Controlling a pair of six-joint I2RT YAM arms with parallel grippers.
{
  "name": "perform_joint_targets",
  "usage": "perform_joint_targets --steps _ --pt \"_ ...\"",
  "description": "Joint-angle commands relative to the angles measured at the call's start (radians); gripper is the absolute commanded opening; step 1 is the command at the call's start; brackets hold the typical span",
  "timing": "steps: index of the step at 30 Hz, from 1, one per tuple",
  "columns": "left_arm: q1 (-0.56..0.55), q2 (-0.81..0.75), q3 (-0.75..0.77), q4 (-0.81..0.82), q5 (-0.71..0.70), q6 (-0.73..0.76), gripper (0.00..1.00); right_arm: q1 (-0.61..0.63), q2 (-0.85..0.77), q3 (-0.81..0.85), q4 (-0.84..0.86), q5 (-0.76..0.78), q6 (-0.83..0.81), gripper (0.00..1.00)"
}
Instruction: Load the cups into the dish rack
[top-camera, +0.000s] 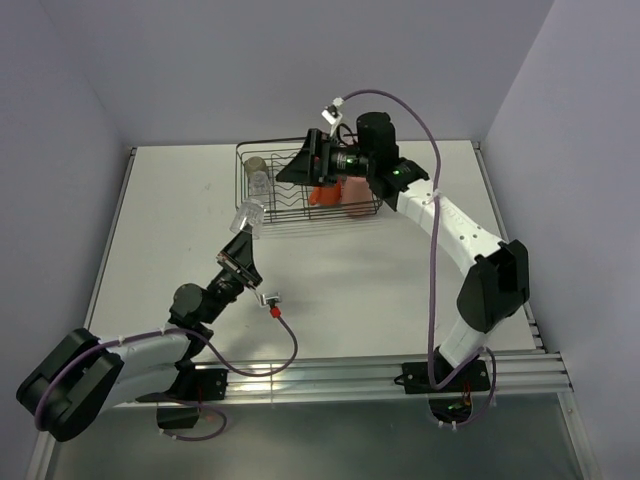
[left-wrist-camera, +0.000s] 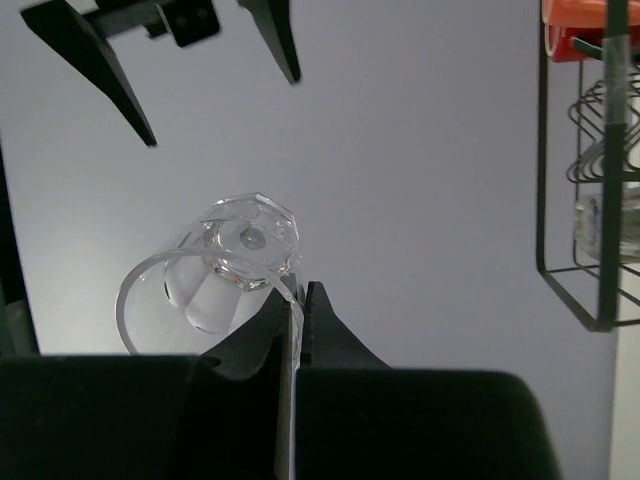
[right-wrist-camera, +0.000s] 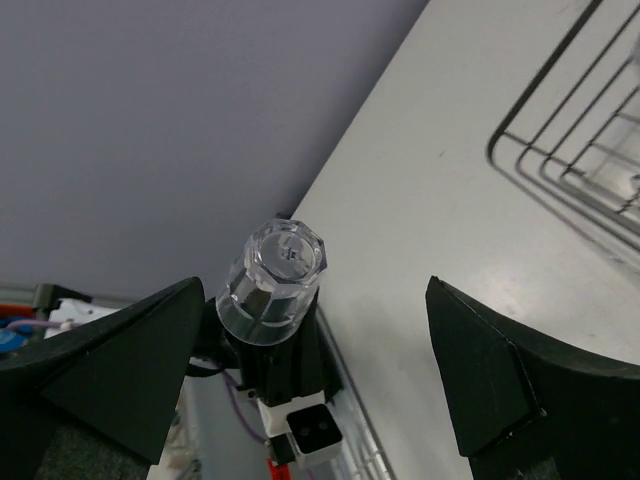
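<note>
White table, L hand pinching glass rim, base toward rack, R hand wide

White flat rectangular tabletop, matte, w/ pale lilac walls at back & both sides. Standing directly on it: rectangular black wire dish rack, at far edge, approx centre, long side parallel to back wall. Silver metal rails run along near edge, across most of its width.
</note>
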Motion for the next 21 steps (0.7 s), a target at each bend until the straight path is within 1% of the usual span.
perform_joint_targets --steps 1,6,10,17,21 --pt "-0.025 -0.006 0.041 0.387 -0.006 0.056 0.00 0.045 0.008 -0.008 0.114 -0.087 0.097 1.00" --pt "-0.042 -0.011 0.045 0.387 -0.015 0.070 0.00 0.086 0.032 -0.053 0.221 -0.176 0.161 1.00" --pt "-0.042 -0.013 0.045 0.388 -0.011 0.073 0.00 0.105 0.043 -0.057 0.276 -0.208 0.218 1.00" --pt "-0.043 -0.020 0.038 0.388 0.003 0.073 0.00 0.126 0.063 -0.080 0.266 -0.212 0.241 1.00" --pt "-0.048 -0.023 0.033 0.390 0.011 0.073 0.00 0.129 0.080 -0.071 0.206 -0.186 0.221 1.00"
